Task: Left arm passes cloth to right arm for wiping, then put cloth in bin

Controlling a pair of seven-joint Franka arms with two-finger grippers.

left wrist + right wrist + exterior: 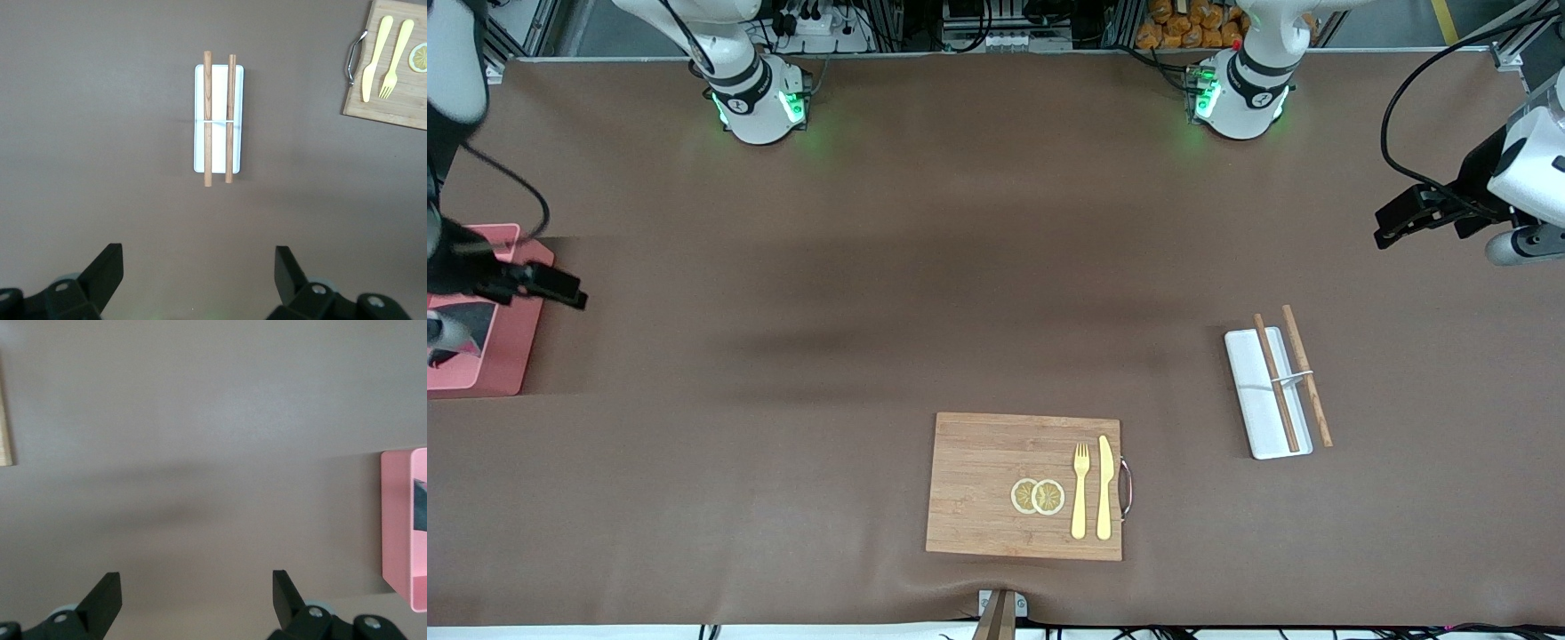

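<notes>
Where the desk [871, 267] lies nearest the front camera, a wooden cutting board [996, 462] carries 2 lemon slices [1038, 496], a yellow fork [1080, 491] and a yellow knife [1104, 487], with a metal handle [1126, 488] on the board's edge toward the left arm's end. Farther from the camera, toward the left arm's end, a white tray [1249, 391] holds 2 wooden chopsticks, a thin band joining the 2. The bin [489, 378] sits at the right arm's end of the desk; the cloth [420, 503] shows inside it as a dark patch. Right pincer [193, 600] hangs over bare desk beside the bin, jaws wide apart, empty. Left pincer [197, 273] hangs over bare desk at the left arm's end, jaws wide apart, empty.
</notes>
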